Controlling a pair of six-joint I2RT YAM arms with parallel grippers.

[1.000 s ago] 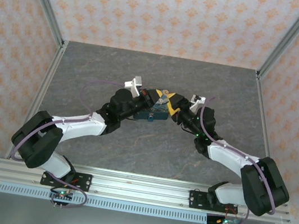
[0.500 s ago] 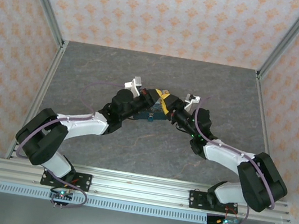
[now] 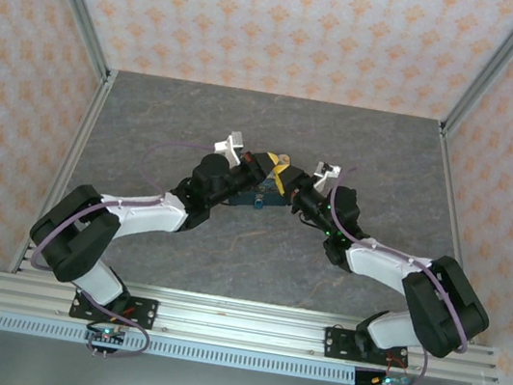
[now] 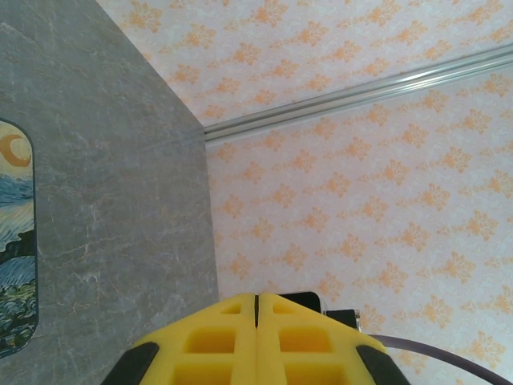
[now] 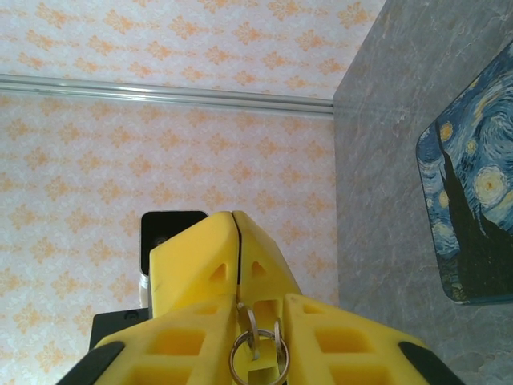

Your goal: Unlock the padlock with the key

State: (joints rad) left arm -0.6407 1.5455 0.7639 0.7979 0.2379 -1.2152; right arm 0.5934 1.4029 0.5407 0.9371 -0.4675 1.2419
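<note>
My right gripper (image 5: 234,215) is part open, its yellow fingertips close together. A thin silvery key (image 5: 252,318) on a metal ring (image 5: 258,358) is in the gap between the fingers, held by the left gripper's tips. In the top view the right gripper (image 3: 283,171) and left gripper (image 3: 263,165) meet tip to tip just above the blue box with the yellow swirl painting (image 3: 262,194). The left gripper (image 4: 256,298) is shut, a thin seam between its yellow fingers and the key held at its tips. The padlock is hidden.
The painted box lies flat on the grey table (image 3: 276,127); its edge shows in the left wrist view (image 4: 16,241) and the right wrist view (image 5: 473,208). Patterned walls with metal posts (image 3: 77,3) enclose the table at back and sides.
The right gripper has moved left toward the left gripper and partly closed its fingers. The left arm has shifted only slightly.
</note>
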